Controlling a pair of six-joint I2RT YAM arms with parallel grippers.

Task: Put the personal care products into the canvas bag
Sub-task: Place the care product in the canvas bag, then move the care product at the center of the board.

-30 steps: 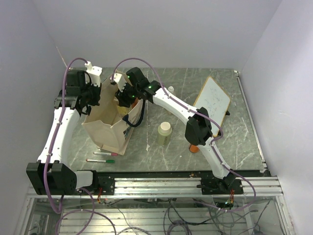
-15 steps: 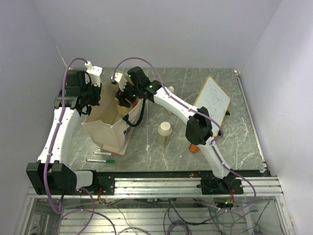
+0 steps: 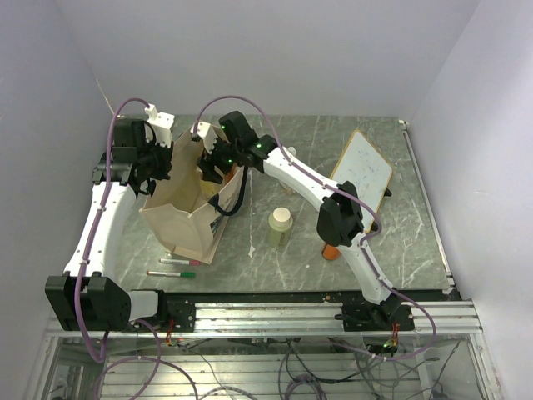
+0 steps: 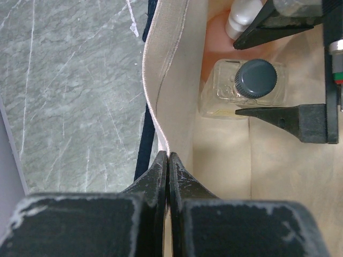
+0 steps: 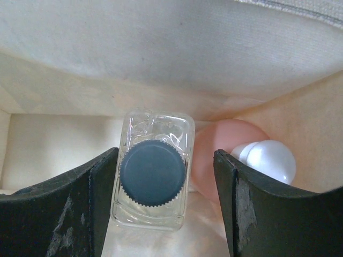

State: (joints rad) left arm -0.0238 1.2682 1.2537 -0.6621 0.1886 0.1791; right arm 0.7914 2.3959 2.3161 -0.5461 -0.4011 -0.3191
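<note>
The left gripper [image 4: 168, 160], jaws pressed together on the rim of the limp canvas bag [image 4: 171, 80], holds its mouth apart. Inside, the right gripper [image 5: 165, 160] is spread around the upright clear bottle [image 4: 241, 88], which touches the pink bottle [image 5: 214, 155]. The clear bottle looks rigid and slippery, probably best gripped by its flat sides. The fabric walls crowd close. The pale green bottle [image 3: 280, 227] stands on the table [image 3: 400, 233] with room around it.

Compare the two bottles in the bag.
The clear bottle is see-through and square-sided with a dark ribbed cap; the salmon-pink bottle is opaque and rounded with a smooth white cap. The clear bottle sits between the open jaws of the right gripper; the salmon-pink bottle sits beside them. Both are in the canvas bag.
</note>
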